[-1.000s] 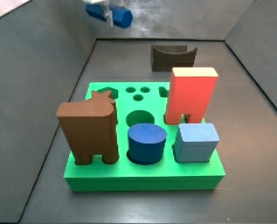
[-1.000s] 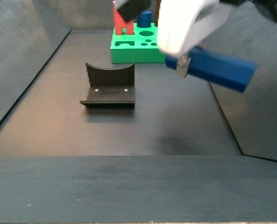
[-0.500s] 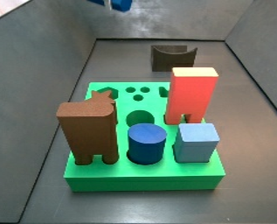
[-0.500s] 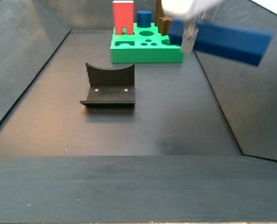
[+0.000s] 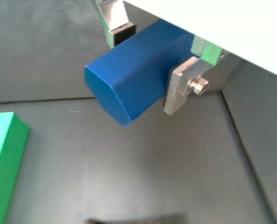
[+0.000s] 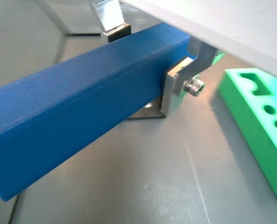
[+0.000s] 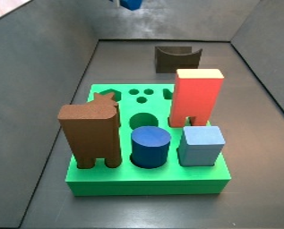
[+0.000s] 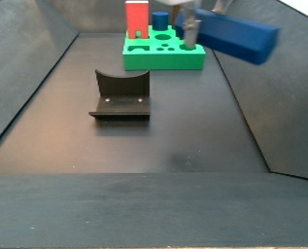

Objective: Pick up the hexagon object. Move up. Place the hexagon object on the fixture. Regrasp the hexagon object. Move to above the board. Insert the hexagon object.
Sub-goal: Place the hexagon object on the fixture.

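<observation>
My gripper [image 5: 152, 54] is shut on the hexagon object [image 5: 135, 74], a long dark blue bar, seen in both wrist views [image 6: 82, 114]. The silver fingers [image 6: 182, 83] clamp it near one end. In a side view the bar [image 8: 238, 37] hangs high above the floor, right of the fixture [image 8: 119, 96]. In a side view only its tip [image 7: 131, 4] shows at the upper edge, beyond the fixture [image 7: 176, 58]. The green board [image 7: 144, 183] lies on the floor and also shows in the other views [image 8: 163, 60] [image 6: 259, 122] [image 5: 3, 166].
On the board stand a tall red block [image 7: 197, 97], a brown block [image 7: 90, 134], a short blue cylinder [image 7: 150, 147] and a light blue cube [image 7: 202, 145]. Grey walls [image 7: 60, 54] enclose the dark floor [image 8: 143, 146].
The gripper has risen with the blue bar in it, moving up and away in both side views. The board and fixture have not moved.
</observation>
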Controlling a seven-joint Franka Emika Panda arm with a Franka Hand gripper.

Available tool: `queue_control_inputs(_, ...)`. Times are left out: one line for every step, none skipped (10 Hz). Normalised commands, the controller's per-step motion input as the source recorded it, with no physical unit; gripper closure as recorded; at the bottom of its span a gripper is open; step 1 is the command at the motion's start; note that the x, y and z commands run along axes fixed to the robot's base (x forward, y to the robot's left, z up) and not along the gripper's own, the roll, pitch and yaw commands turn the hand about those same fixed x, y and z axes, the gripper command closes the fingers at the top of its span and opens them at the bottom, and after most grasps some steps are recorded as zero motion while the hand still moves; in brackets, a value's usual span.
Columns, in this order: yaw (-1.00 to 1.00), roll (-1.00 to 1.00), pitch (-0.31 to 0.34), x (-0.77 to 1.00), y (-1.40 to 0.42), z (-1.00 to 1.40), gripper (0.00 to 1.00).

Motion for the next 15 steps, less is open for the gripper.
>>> queue_control_inputs(-1.0,-0.03,-0.001,1.0,-0.28,-0.12,1.0)
queue_control_inputs(-1.0,-0.03,-0.001,1.0,-0.27,-0.11,1.0)
queue_control_inputs(-1.0,-0.01,0.002,1.0,-0.24,-0.11,1.0)
queue_control_inputs(-1.0,-0.01,0.003,1.0,-0.23,-0.1,1.0)
queue_control_inputs(-1.0,0.01,0.006,1.0,-0.21,-0.1,1.0)
queue_control_inputs(-1.0,0.03,0.013,1.0,-0.19,-0.09,1.0)
queue_control_inputs(-1.0,0.06,0.021,1.0,-0.17,-0.09,1.0)
queue_control_inputs(-1.0,0.08,0.027,1.0,-0.16,-0.08,1.0)
queue_control_inputs(-0.67,0.08,0.032,1.0,-0.14,-0.08,1.0)
queue_control_inputs(-0.39,0.08,0.038,1.0,-0.12,-0.07,1.0)
queue_control_inputs(-0.25,0.07,0.046,1.0,-0.11,-0.07,1.0)
queue_control_inputs(-0.01,-1.0,0.065,1.0,-0.37,0.39,1.0)
queue_control_inputs(0.01,-1.0,0.071,0.9,-0.31,0.4,1.0)
queue_control_inputs(0.0,-1.0,0.084,0.75,-0.16,0.29,1.0)
queue_control_inputs(-0.01,-1.0,0.088,0.59,-0.07,0.1,1.0)
